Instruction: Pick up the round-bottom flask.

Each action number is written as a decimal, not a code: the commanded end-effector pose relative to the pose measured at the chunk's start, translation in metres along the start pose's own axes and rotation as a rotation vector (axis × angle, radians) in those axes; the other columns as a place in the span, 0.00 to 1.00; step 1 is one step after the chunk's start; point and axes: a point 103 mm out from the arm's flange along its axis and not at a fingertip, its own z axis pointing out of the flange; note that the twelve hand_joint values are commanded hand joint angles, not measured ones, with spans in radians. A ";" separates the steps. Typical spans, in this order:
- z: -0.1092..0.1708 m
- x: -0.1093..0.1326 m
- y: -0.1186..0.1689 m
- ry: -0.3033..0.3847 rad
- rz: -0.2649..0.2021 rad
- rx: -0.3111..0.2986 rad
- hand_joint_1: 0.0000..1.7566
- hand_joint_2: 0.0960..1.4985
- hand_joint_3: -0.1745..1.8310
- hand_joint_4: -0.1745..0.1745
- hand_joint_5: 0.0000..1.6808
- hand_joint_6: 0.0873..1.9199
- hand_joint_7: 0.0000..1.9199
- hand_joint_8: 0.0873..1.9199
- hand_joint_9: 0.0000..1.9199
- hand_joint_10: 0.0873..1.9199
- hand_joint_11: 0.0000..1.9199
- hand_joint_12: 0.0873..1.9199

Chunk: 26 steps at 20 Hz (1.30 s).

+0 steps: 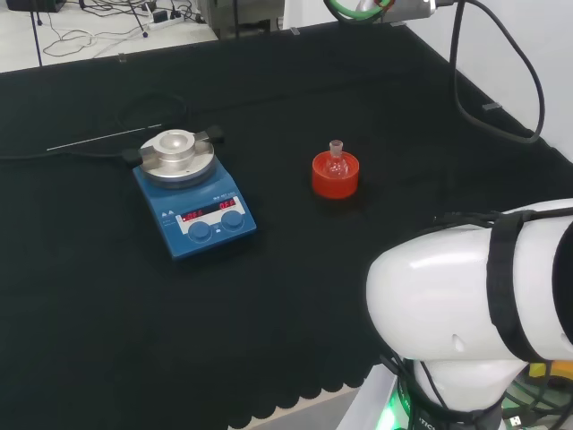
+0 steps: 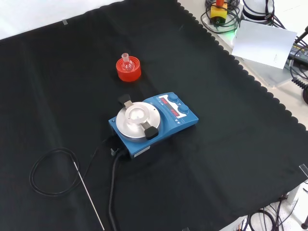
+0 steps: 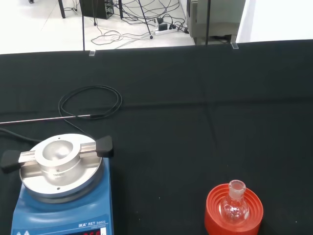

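White arm link looms nearest; clear round-bottom flask faint in red stand.

Beyond the black cloth, a pale floor carries tangled cables and a power strip.

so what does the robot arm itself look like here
The arm link at the head view's lower right is big, glossy white and rounded, with a black strap wrapped round it and thin black cables along its top. A green glow shows near its base.

clear glass flask, matt cloth
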 end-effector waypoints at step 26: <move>0.079 -0.019 0.028 0.019 0.094 0.006 0.13 0.82 0.22 0.41 0.28 0.11 0.13 0.30 0.20 0.32 0.06 0.71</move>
